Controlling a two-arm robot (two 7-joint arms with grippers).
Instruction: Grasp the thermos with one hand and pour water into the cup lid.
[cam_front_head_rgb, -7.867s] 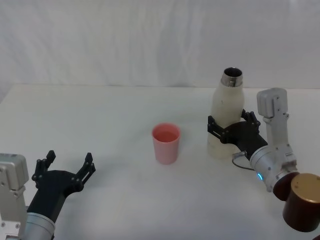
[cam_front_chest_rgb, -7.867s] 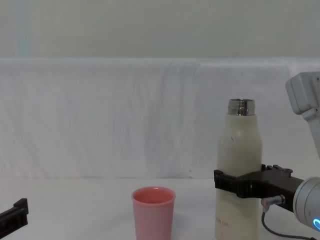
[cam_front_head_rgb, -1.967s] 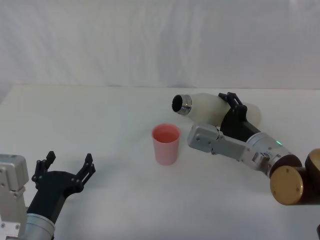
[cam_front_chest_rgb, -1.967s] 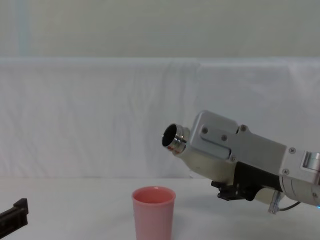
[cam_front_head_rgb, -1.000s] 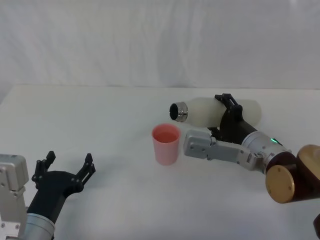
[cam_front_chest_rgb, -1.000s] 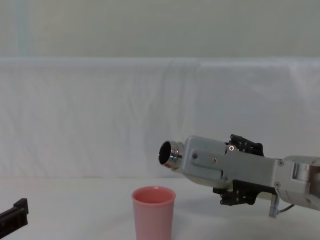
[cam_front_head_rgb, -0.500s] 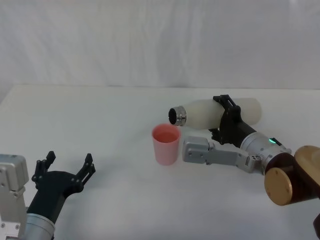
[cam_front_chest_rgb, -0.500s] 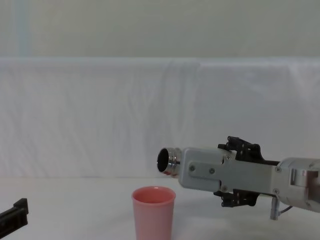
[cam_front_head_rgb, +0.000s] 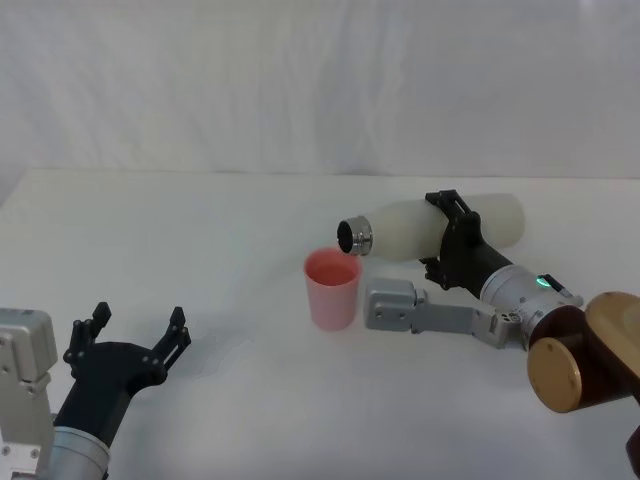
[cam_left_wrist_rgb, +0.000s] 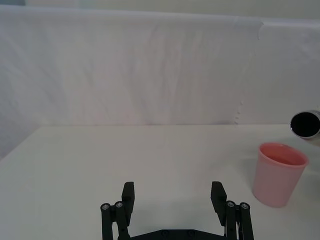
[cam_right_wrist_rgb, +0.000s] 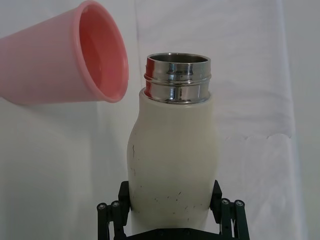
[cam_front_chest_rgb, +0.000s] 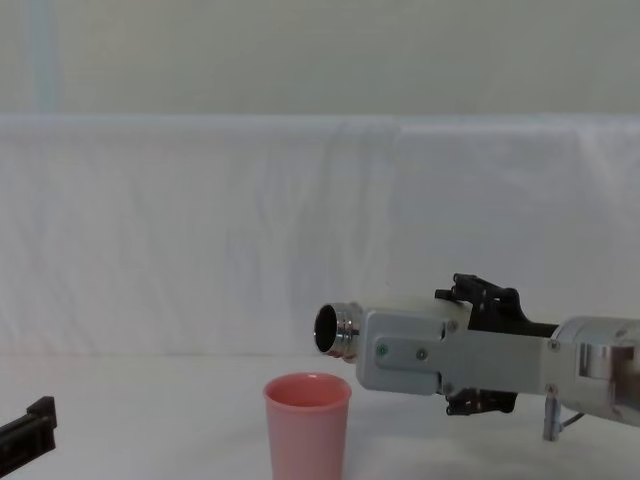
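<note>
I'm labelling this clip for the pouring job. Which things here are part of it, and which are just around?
Part of the job:
- thermos, tipped over, held by the right gripper
- cup lid, upright under its neck

Just around:
- left gripper, open, parked near the table's front left

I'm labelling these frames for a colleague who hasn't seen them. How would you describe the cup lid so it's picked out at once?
On the white table, look near the middle, just left of the right gripper, which holds the thermos tipped on its side. The cup lid stands upright below the thermos's steel mouth: a short pink tapered tumbler, the only pink thing there.
</note>
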